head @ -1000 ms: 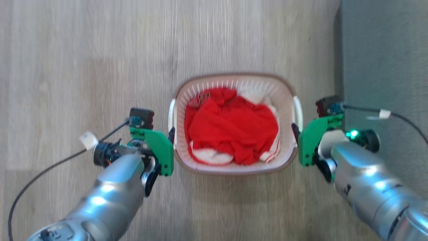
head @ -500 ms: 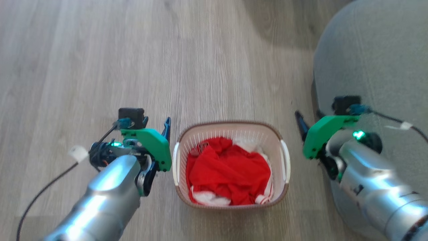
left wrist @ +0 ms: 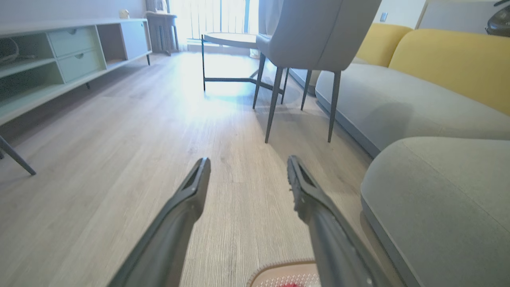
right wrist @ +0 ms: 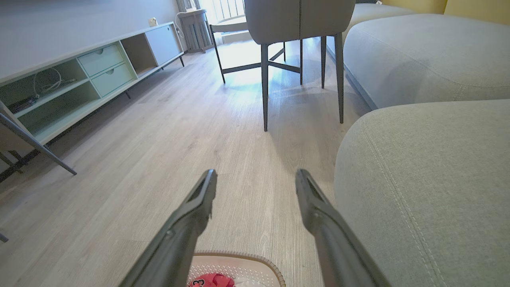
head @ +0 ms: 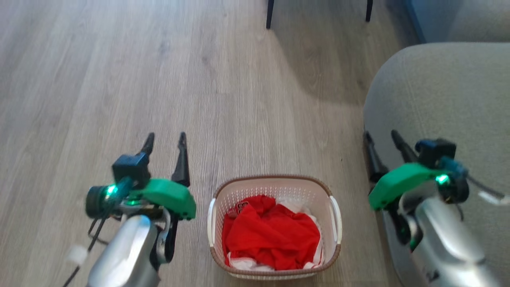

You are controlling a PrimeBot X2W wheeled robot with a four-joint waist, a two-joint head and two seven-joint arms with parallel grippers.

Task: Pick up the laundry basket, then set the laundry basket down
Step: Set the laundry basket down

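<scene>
The laundry basket [head: 275,188] stands on the wood floor at the bottom middle of the head view, cream-white and perforated with a brown rim, holding crumpled red and white clothes [head: 271,235]. My left gripper [head: 166,137] is open to the left of the basket, fingers pointing forward over bare floor, apart from the handle [head: 210,219]. My right gripper [head: 380,135] is open to the right, beside the grey sofa. The left wrist view shows the left gripper [left wrist: 248,161] open with the basket's rim [left wrist: 279,266] below it. In the right wrist view the right gripper [right wrist: 256,174] is open above the basket [right wrist: 239,261].
A grey sofa cushion [head: 438,99] stands close on the right of the basket. Ahead are a grey chair [left wrist: 310,32] on thin dark legs [head: 270,12], a small table [left wrist: 227,40], yellow sofa backs [left wrist: 450,59] and a low pale-green cabinet [left wrist: 59,59] along the left wall.
The camera has tilted up, so the basket sits lower in the picture. Both grippers, close against the basket's handles a second ago, have drawn away and turned to point forward.
</scene>
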